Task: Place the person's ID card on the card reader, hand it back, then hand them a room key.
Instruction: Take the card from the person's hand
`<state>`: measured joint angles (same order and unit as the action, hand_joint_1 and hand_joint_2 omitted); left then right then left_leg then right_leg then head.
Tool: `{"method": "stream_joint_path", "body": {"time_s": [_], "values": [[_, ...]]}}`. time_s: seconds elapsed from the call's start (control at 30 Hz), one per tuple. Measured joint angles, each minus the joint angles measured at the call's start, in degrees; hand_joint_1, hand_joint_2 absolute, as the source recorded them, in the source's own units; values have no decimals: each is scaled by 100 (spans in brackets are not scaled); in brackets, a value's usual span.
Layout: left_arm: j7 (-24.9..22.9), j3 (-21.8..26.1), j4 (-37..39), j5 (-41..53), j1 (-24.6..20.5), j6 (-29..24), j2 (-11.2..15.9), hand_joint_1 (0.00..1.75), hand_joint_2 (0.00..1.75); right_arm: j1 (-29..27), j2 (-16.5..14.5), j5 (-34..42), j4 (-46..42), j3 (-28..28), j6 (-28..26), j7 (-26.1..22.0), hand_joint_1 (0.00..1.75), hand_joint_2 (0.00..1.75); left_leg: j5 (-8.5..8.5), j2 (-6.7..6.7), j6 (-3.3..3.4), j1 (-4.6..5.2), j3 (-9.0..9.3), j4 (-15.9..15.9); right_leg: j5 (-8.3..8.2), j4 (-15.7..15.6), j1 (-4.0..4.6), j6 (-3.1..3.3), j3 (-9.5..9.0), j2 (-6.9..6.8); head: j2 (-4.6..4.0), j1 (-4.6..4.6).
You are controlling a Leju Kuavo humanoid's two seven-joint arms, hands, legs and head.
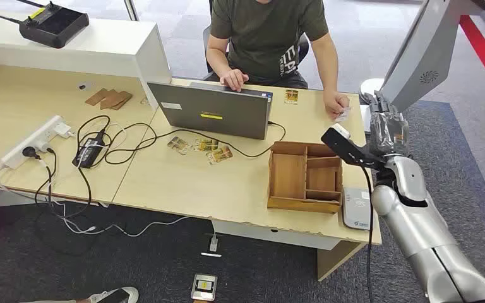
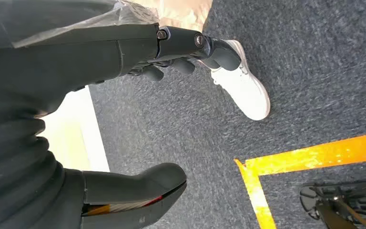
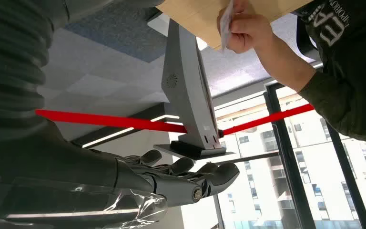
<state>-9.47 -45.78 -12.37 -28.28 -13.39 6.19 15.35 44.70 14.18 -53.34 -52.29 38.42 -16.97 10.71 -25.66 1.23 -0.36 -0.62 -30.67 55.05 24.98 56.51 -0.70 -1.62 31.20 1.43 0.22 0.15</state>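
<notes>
A: Where's the ID card (image 1: 343, 114)?
B: W/ the person (image 1: 268, 39), pinched in their hand (image 1: 335, 103) at the far right desk corner. White, thin, flat; print too small to read.

A: Robot hands?
B: Right hand (image 1: 388, 129) raised past the desk's right edge, near the card but apart, fingers (image 3: 209, 177) loosely spread, holding nothing. Clear plastic film over its back. Left hand (image 2: 124, 109) hangs over dark grey carpet, thumb and fingers apart, nothing in it.

A: Card reader?
B: Card reader (image 1: 356, 207) is a small white rounded pad at the near right desk edge, touching the wooden organiser (image 1: 305, 176)'s right side. Organiser's a shallow box w/ several compartments; contents, can't tell.

A: What's in the way?
B: Grey laptop (image 1: 211, 111), lid up, btwn person and the desk middle. 3 small printed cards (image 1: 201, 147) in a row in front of it. 1 more by the laptop's far right corner.

A: Left side?
B: White power strip (image 1: 33, 141), 1 black adapter, tangled black + white cables. Some brown flat pieces (image 1: 108, 98). Black controller (image 1: 53, 24) w/ antennas on the white counter (image 1: 101, 47).

A: Floor?
B: 1 white shoe (image 2: 243, 86), orange tape line (image 2: 310, 157).
</notes>
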Motion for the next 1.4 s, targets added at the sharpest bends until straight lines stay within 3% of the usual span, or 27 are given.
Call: {"method": "stream_joint_path", "body": {"time_s": [0.73,0.8,0.93,0.97,1.2,1.4], "values": [[-131,-5,2,-156,36,-67,-27,0,175,477,-527,-545,1357,407,-495,121,0,175,0,-1,0,-1,-2,1,0,0,0,0,4,0,0,0],[-133,-7,2,-164,37,-78,-27,0,175,500,-557,-551,1418,419,-506,118,14,175,0,-1,0,-1,-2,1,0,0,1,0,4,0,0,0],[-146,-8,2,-189,39,-83,-27,0,175,537,-614,-553,1517,439,-540,79,148,175,0,-1,0,0,-2,1,0,0,0,0,4,0,0,0],[-148,-8,2,-193,39,-83,-27,0,175,543,-625,-547,1532,442,-550,64,155,175,0,-1,0,0,-2,1,0,0,0,0,4,0,0,0],[-163,-8,2,-208,39,-83,-27,0,175,568,-690,-498,1637,461,-582,15,155,175,0,-1,0,-1,-1,1,0,0,0,0,4,0,0,0],[-176,-8,2,-208,39,-82,-27,0,175,580,-712,-495,1696,462,-592,15,168,175,0,-1,0,0,-1,1,0,0,0,0,3,0,0,0]]}}
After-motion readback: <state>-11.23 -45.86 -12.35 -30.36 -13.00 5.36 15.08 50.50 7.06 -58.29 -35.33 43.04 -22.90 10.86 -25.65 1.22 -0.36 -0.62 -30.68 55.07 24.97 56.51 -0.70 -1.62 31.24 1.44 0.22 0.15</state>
